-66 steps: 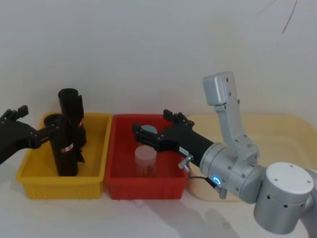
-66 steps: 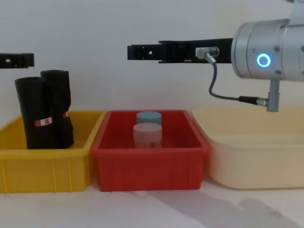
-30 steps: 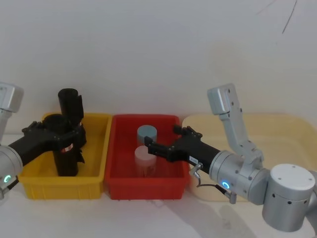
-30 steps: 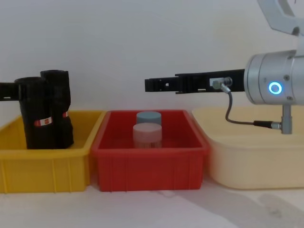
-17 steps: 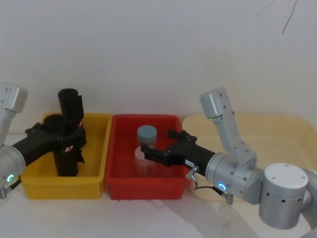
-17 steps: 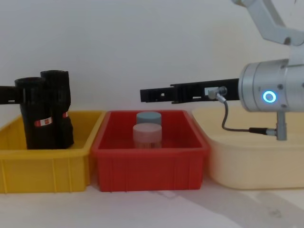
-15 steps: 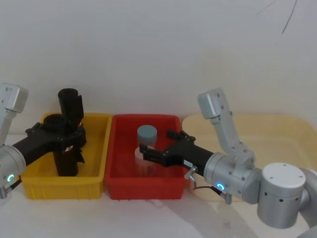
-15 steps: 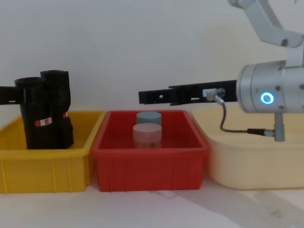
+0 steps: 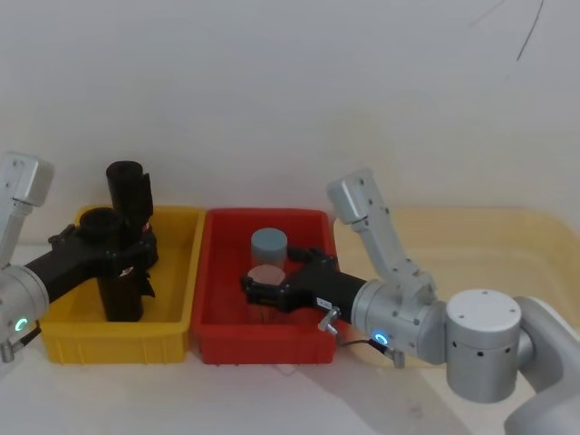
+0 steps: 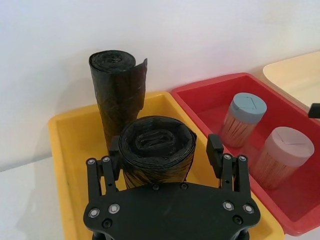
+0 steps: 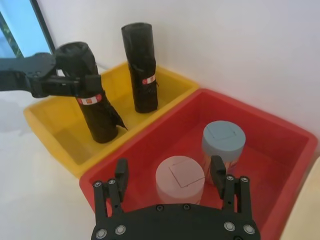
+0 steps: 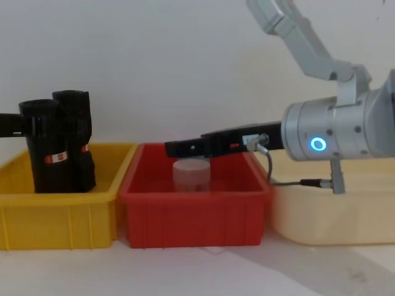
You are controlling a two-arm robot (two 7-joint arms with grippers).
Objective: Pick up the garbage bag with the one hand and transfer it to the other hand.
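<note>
Right, we're at the pick-up. The left claw is spread wide, 1 finger on each side of the garbage bag and not clenched on it. The bag stands upright in the yellow bin, just in front of its twin roll. Further right, the right claw comes down released over the pink jar in the red bin. Next call: squeeze the roll, lift it clear of the twin, then carry it right to meet that claw.
</note>
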